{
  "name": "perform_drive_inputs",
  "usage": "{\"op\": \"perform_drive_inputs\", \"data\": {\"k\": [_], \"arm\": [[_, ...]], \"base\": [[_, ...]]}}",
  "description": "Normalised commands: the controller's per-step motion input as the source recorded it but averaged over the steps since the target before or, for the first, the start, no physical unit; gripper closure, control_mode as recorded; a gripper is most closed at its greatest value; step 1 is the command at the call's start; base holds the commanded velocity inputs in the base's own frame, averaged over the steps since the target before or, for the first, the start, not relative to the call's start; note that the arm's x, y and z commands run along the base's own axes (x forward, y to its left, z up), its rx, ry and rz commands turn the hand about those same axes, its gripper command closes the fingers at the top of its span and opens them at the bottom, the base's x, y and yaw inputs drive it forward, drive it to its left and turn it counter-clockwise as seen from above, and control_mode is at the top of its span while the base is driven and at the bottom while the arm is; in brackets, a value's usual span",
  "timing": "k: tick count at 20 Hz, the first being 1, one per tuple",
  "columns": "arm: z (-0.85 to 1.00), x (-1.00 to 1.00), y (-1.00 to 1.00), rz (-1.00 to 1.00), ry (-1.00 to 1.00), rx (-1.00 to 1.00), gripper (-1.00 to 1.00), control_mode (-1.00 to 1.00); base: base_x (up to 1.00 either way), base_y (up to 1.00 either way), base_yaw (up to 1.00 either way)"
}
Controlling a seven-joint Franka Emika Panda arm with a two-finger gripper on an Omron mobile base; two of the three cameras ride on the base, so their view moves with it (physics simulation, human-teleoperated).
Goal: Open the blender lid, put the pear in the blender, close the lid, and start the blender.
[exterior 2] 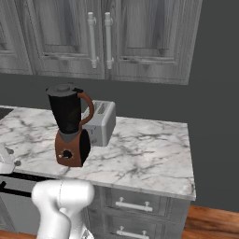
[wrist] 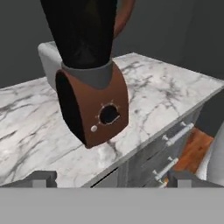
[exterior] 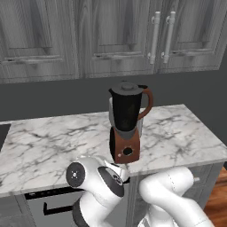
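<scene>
Blender (exterior: pixel 126 124) with near-black tapered jar and reddish-brown base stands upright on marble bench (exterior: pixel 181 133), knob facing the spread-apart end effector (wrist: pixel 111 179); round dark grey lid (exterior: pixel 127 87) seated; jar top cut off in hand view.

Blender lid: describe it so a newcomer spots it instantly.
On the white marble counter below the grey cabinets stands a tall blender with a near-black jar and reddish-brown base. The round dark grey blender lid caps that jar, raised knob on top. The silver toaster behind the blender has no such disc.
</scene>
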Motion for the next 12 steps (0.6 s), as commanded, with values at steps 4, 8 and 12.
{"op": "perform_drive_inputs", "data": {"k": [4, 8, 12], "arm": [[-0.3, -0.26, -0.35, -0.24, -0.35, 0.09, -1.0, -1.0], [-0.17, -0.18, -0.44, -0.21, -0.35, 0.09, -1.0, -1.0], [-0.05, 0.0, -0.39, -0.24, -0.25, 0.09, -1.0, -1.0]], "base": [[0.0, 0.0, 0.0], [0.0, 0.0, 0.0], [0.0, 0.0, 0.0]]}}
